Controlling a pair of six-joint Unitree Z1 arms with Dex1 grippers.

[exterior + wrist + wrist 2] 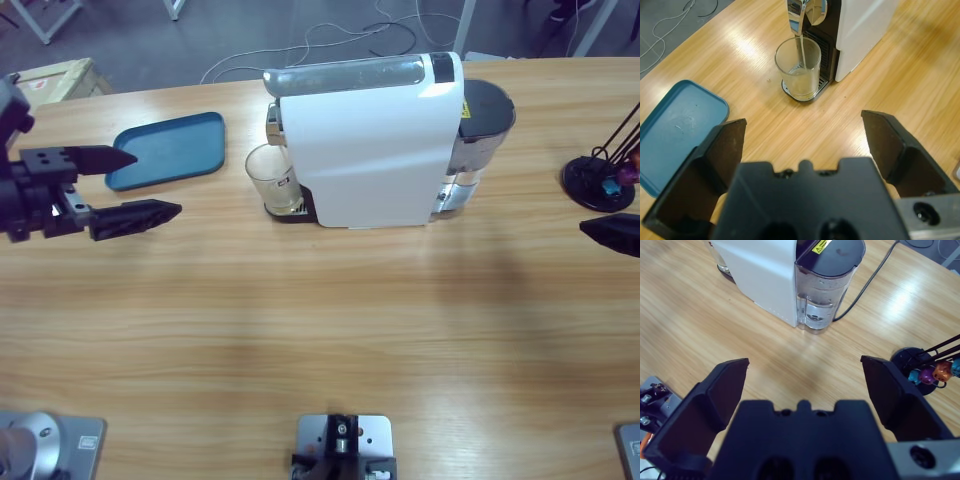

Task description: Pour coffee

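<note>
A white coffee machine (pixel 365 140) stands on the wooden desk (pixel 320 320) at about 12 o'clock in the high view, its clear water tank (pixel 478 140) at its 3 o'clock end. A clear glass (pixel 270 177) sits on the machine's drip tray under the spout, at the machine's 9 o'clock end. In the left wrist view a thin pale stream falls from the spout into the glass, and the coffee (pixel 801 85) lies as a shallow tan layer in its bottom. A blue tray (pixel 170 148) lies at 9 o'clock of the glass, apart from it.

The left pincer (pixel 135 185) hangs at the desk's 9 o'clock edge, jaws spread wide and holding nothing, aimed at the glass. The right pincer (pixel 805 380) is likewise spread wide and bare, facing the tank. A black capsule stand (pixel 600 180) with coloured capsules is at the desk's 3 o'clock edge.
</note>
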